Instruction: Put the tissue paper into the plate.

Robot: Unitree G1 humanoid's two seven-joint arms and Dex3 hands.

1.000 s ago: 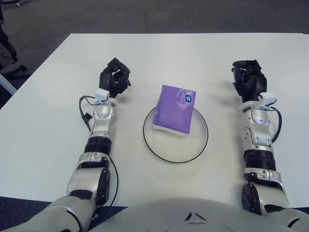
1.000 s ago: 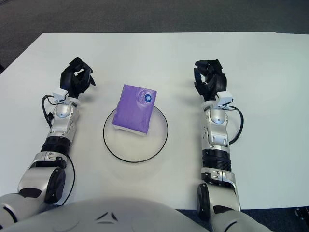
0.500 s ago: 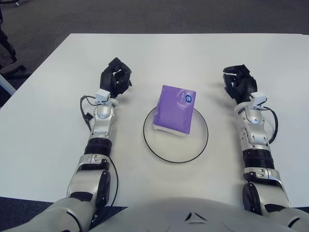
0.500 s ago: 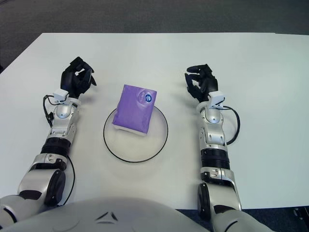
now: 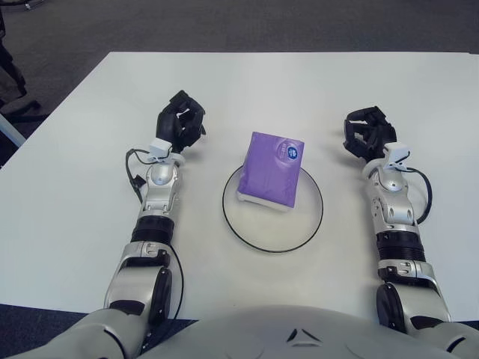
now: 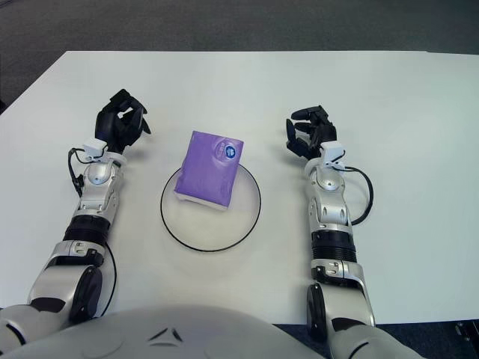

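Since the purple tissue pack (image 5: 270, 169) already sits on the plate (image 5: 310, 224), overhanging its far rim and running front to back, it lies between both hands, the right hand (image 5: 367, 135) looking maybe slightly nearer with loosely open, empty fingers and the left hand (image 5: 179, 123) curled on nothing.

The tissue paper (image 5: 271, 169) pack is wrapped in smooth purple plastic film with a slight sheen and a small glossy round sticker. The plate (image 5: 272, 223) looks like smooth white ceramic or plastic with a thin dark rim. The table (image 5: 247, 82) top is a matt, even white laminate. The left hand (image 5: 179, 122) and right hand (image 5: 367, 134) are matt black plastic, on forearms of satin silver metal.
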